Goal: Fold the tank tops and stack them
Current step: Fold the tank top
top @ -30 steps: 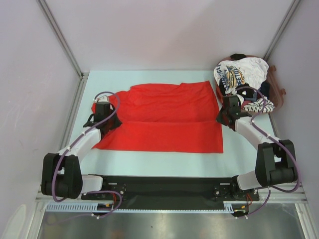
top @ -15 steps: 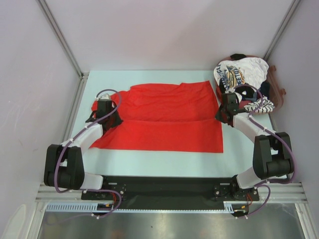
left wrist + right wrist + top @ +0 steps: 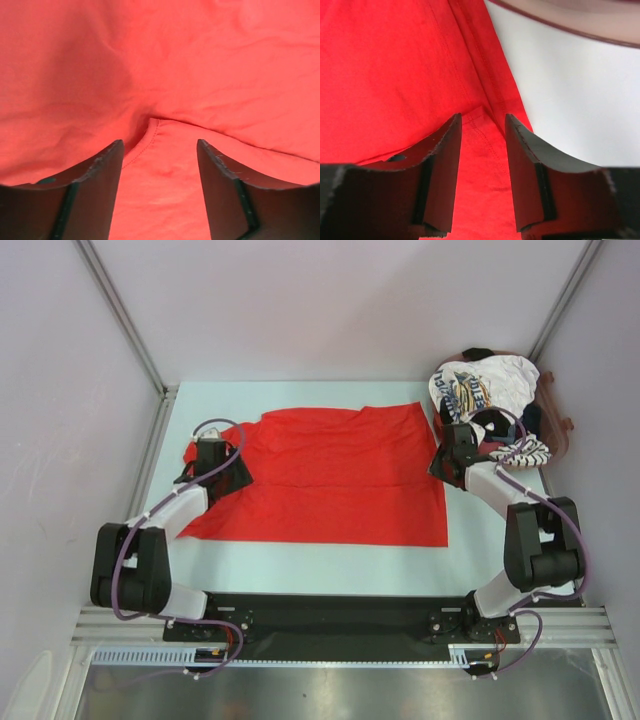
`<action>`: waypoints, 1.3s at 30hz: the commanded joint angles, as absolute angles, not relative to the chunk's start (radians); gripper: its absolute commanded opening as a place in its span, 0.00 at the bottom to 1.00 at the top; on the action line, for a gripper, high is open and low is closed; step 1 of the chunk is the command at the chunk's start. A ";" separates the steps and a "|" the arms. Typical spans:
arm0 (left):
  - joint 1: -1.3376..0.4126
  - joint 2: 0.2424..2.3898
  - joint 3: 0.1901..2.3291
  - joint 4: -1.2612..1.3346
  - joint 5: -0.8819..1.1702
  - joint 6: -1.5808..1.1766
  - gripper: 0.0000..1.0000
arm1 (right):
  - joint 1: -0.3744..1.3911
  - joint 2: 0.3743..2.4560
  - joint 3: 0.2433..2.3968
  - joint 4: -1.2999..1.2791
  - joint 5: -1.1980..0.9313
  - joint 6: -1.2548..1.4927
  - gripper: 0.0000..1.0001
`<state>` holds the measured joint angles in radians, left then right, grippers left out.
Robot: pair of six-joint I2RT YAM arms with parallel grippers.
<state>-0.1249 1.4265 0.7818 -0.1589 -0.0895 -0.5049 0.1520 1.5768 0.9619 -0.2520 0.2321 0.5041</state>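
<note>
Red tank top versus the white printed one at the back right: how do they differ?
The red tank top lies spread flat on the table; the white printed top sits crumpled on a heap of clothes. The red one is plain, the white one bears a blue-yellow print. Both are soft cloth.

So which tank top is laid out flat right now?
The red tank top, spread mid-table; the white printed top and striped top lie heaped far right.
</note>
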 commanded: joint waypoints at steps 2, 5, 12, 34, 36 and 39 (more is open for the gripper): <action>-0.123 1.362 0.825 -0.143 -0.124 -0.506 0.67 | 0.153 1.502 0.983 -0.198 0.256 0.488 0.41; -0.123 1.380 0.870 -0.144 -0.094 -0.500 0.68 | 0.164 1.502 1.018 -0.201 0.235 0.466 0.33; -0.123 1.494 1.031 -0.178 -0.064 -0.463 0.70 | 0.225 1.565 1.112 -0.233 0.239 0.402 0.34; -0.106 2.013 1.619 -0.342 -0.084 -0.422 0.67 | 0.337 2.129 1.776 -0.414 0.408 0.247 0.33; -0.081 2.000 1.591 -0.313 -0.084 -0.426 0.69 | 0.344 2.126 1.773 -0.403 0.396 0.250 0.34; -0.048 2.039 1.632 -0.374 -0.095 -0.431 0.69 | 0.351 2.111 1.753 -0.387 0.377 0.250 0.34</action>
